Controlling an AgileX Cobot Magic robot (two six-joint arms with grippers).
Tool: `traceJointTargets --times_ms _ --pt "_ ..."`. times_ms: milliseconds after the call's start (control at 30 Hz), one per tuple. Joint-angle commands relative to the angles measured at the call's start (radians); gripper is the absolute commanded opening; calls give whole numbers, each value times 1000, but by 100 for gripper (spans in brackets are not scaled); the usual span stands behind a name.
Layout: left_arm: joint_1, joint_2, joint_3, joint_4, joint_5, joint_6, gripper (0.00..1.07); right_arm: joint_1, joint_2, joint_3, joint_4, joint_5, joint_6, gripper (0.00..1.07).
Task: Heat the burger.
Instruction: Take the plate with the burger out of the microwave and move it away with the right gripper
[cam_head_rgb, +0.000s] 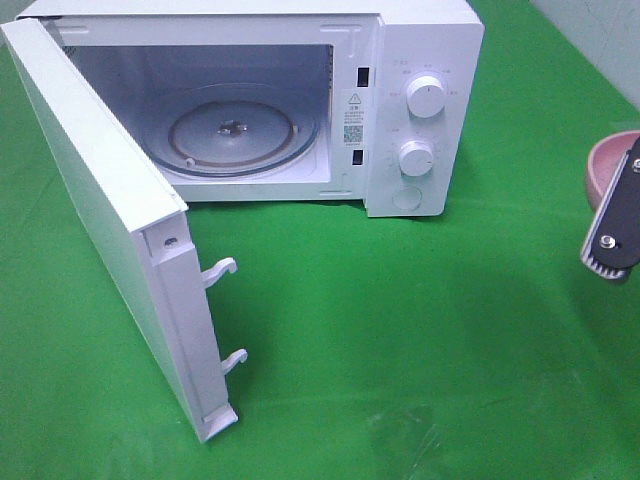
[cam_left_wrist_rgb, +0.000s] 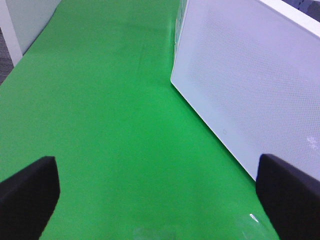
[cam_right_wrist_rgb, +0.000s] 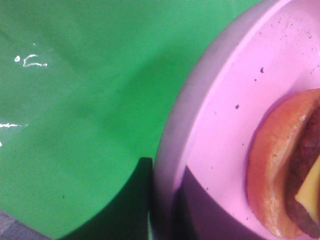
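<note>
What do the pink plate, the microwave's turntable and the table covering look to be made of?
Pink plate: likely matte plastic or ceramic, opaque with dark specks; can't tell which. Turntable: clear glass by the look, transparent with a glossy rim and the hub showing through. Table covering: green cloth or a soft mat, mostly dull, with faint creases and a few shiny marks.

burger (cam_right_wrist_rgb: 285, 170) cut off at right wrist frame edge, top bun unseen; pink plate (cam_head_rgb: 606, 165) cropped and part-hidden behind right arm overhead; microwave dial markings (cam_head_rgb: 400, 92) illegible
</note>
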Motion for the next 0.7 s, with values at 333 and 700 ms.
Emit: traceJointTargets --times_ms 333,700 --pt "2 -19 4 -2 -4 -1 101 -2 215 -18 -117 58 396 0" --pt "2 -19 4 -2 -4 -1 101 -5 377 -26 -163 58 643 0"
